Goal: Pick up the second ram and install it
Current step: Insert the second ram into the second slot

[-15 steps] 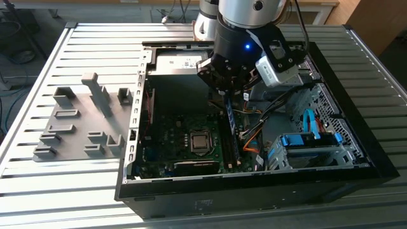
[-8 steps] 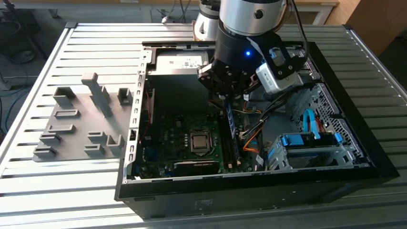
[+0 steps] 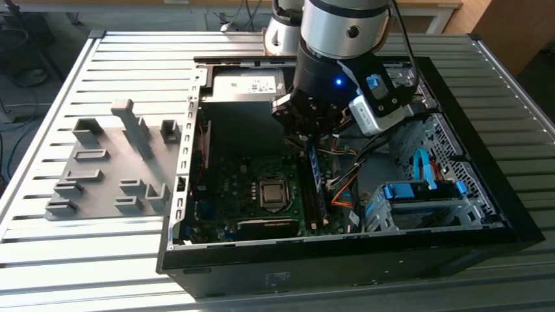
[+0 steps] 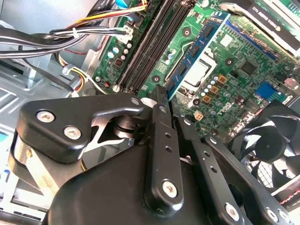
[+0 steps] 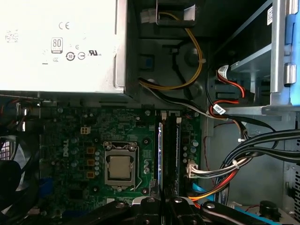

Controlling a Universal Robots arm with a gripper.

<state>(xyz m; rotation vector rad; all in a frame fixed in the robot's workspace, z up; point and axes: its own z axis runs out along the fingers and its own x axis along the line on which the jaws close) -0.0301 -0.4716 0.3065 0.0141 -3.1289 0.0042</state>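
Note:
Inside the open computer case (image 3: 485, 214), my gripper (image 3: 308, 140) hangs over the green motherboard (image 3: 225, 188). It is shut on the second ram (image 4: 199, 49), a long blue stick with dark chips that juts from between the fingertips (image 4: 159, 101). In the first wrist view the second ram (image 5: 160, 159) shows edge-on above the black memory slots (image 5: 171, 154), in line with them; the gripper (image 5: 161, 206) is just behind it. In the exterior view the stick (image 3: 315, 175) points down the board beside the slots. I cannot tell whether it touches a slot.
The grey slotted holder tray (image 3: 104, 169) lies on the table at the exterior view's left. In the case are the silver power supply (image 5: 56, 42), the processor socket (image 5: 121, 166), a black fan (image 4: 272, 140), cable bundles (image 5: 243, 154) and a blue drive cage (image 3: 416, 195).

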